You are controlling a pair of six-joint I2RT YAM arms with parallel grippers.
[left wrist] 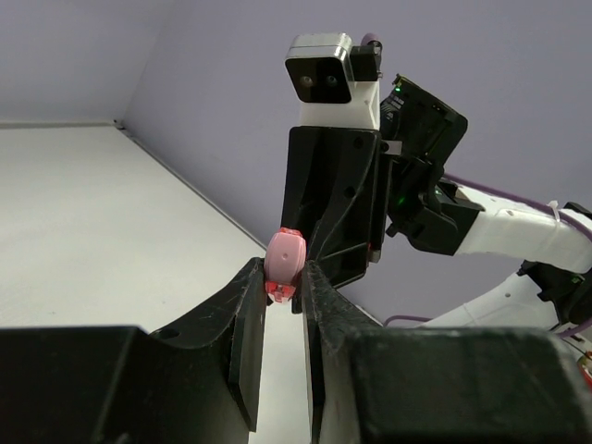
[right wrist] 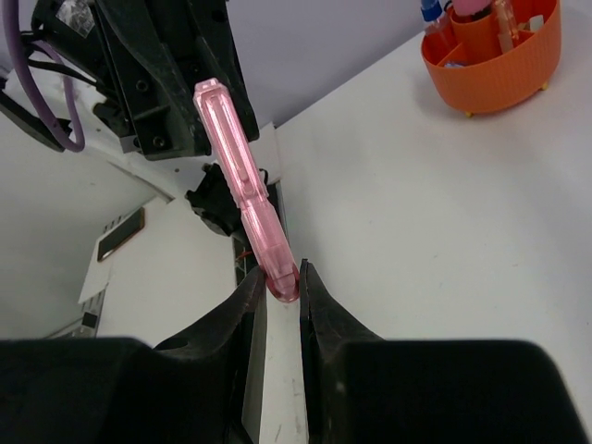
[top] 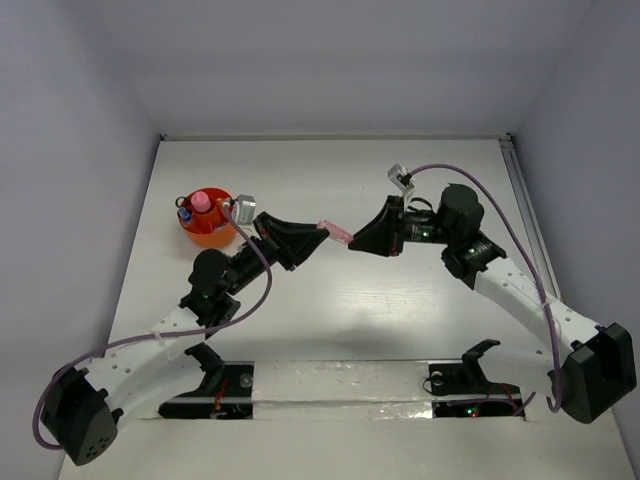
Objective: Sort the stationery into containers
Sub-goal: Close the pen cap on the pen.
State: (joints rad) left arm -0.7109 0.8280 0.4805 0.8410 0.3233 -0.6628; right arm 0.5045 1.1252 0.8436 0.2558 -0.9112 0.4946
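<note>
From the top view, my left gripper point(top: 322, 233) and right gripper point(top: 351, 243) meet tip to tip at mid-frame, above the white table point(top: 330, 170). Each has its jaws narrowed onto one end of the pink translucent plastic tube point(top: 336, 233), which hangs off the surface between them. The round orange-red plastic cup point(top: 212, 234) stands at upper left, well apart, with other stationery pieces point(top: 200, 203) inside it.

My 2 arms reach inward; left gripper point(top: 320, 233) and right gripper point(top: 352, 243) meet tip-to-tip, both pinching 1 pink tube point(top: 335, 232).
</note>
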